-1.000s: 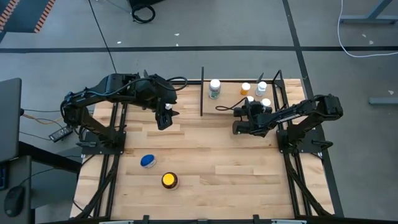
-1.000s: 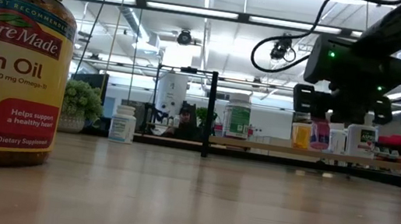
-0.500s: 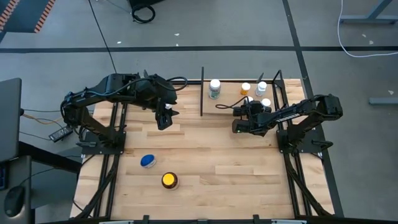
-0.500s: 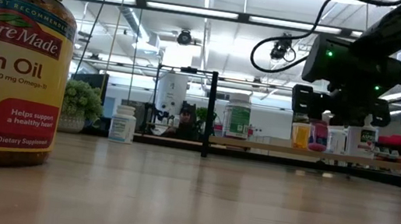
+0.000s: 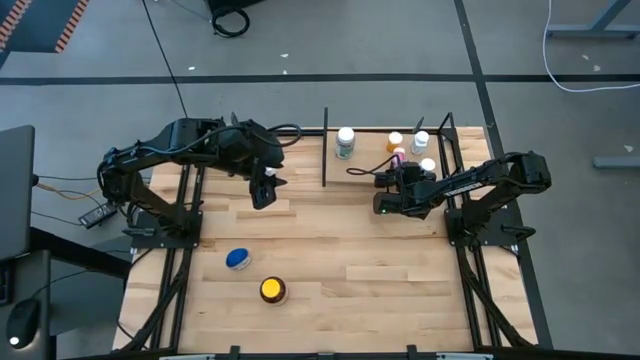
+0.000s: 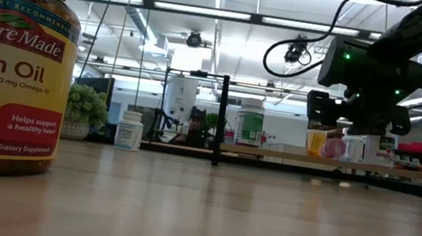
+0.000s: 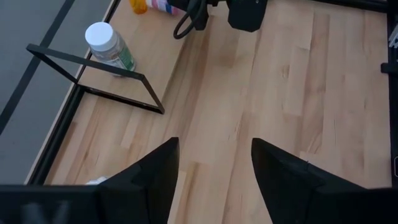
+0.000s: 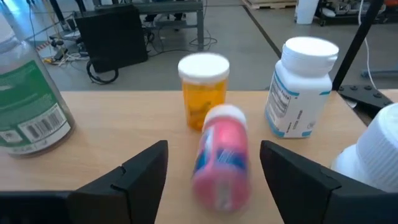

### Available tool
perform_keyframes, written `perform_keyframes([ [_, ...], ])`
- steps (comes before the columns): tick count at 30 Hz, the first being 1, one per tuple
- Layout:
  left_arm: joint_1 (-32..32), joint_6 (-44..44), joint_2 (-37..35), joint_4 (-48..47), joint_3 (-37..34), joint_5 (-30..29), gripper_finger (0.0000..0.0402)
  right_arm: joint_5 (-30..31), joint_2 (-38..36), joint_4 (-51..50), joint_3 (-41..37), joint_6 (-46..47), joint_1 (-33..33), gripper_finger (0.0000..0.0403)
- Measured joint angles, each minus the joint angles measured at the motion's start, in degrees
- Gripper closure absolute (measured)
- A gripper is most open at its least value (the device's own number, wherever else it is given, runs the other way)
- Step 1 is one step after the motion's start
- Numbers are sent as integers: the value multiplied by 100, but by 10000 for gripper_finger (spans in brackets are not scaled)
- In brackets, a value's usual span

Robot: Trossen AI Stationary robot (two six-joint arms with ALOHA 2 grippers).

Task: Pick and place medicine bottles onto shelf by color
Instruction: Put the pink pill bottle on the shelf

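Note:
On the shelf a pink bottle is tipped over and blurred, its white cap toward the orange bottle. It also shows in the high view and the low view. My right gripper is open, with one finger on either side of the pink bottle and a gap showing on both sides. A green-labelled bottle and two white bottles stand upright on the shelf. My left gripper is open and empty above the table.
A blue-lidded bottle and an amber bottle with a yellow lid stand on the tabletop at the near left. A small white bottle and a green plant ball are at the far left. The shelf's black posts rise beside the bottles.
The pink bottle stood upright on the shelf half a second ago. It has tipped over between my right gripper's fingers, so that its round end now faces the table's near edge.

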Motion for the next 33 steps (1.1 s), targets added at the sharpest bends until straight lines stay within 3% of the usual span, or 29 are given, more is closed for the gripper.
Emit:
perform_keyframes([
  [8, 0, -2, 0, -12, 0, 2, 199, -352, 0, 88, 2, 34, 140, 141],
  [11, 0, -2, 0, -12, 0, 2, 197, -740, 0, 129, 82, 95, 303, 141],
  [17, 3, -106, -51, 153, -7, 46, 198, -2640, 0, 143, 721, 218, 682, 141],
  [22, 74, -922, -39, 1050, -7, 389, 200, -4252, 0, -96, 1481, 86, 1018, 142],
  [25, 74, -1208, 40, 1673, -2, 409, 200, -4737, 0, -947, 2057, -126, 1114, 142],
  [28, 72, -1254, 103, 2008, -2, 413, 202, -4733, 0, -2326, 2867, -480, 990, 142],
  [33, 107, -1360, 90, 2015, -2, 337, 201, -4826, -4, -4256, 4263, -1259, 71, 142],
])
